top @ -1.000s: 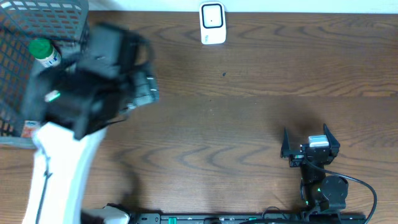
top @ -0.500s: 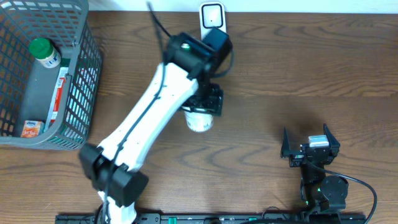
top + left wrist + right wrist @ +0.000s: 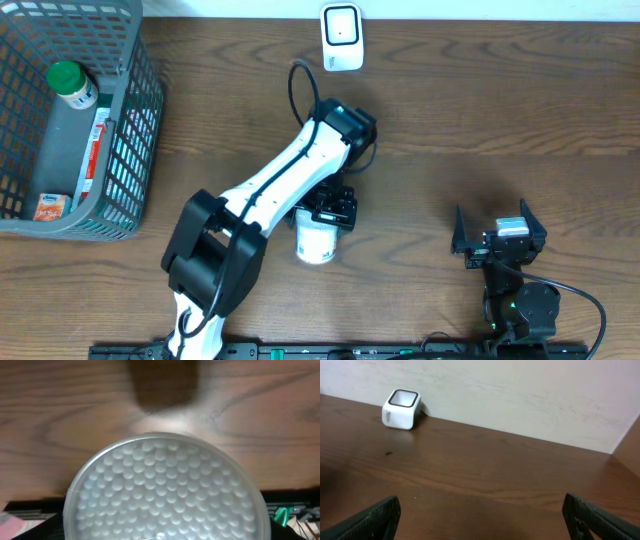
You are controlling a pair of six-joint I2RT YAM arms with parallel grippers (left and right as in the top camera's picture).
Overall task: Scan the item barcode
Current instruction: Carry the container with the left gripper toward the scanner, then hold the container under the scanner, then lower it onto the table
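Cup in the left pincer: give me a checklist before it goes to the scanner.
1. Grip: ok. The left pincer is closed around the top end of the cup.
2. Barcode location: cannot tell. The left wrist view shows only the cup's dimpled end, and no barcode shows from overhead.
3. Scanner: ok. It stands at the far edge of the table with nothing in front of it.
4. Cup presented to scanner: not ok. The cup is well apart from it, near mid-table.
5. Right pincer: ok. It is open and off to the side.
6. Basket: ok. It stands apart from the left arm.
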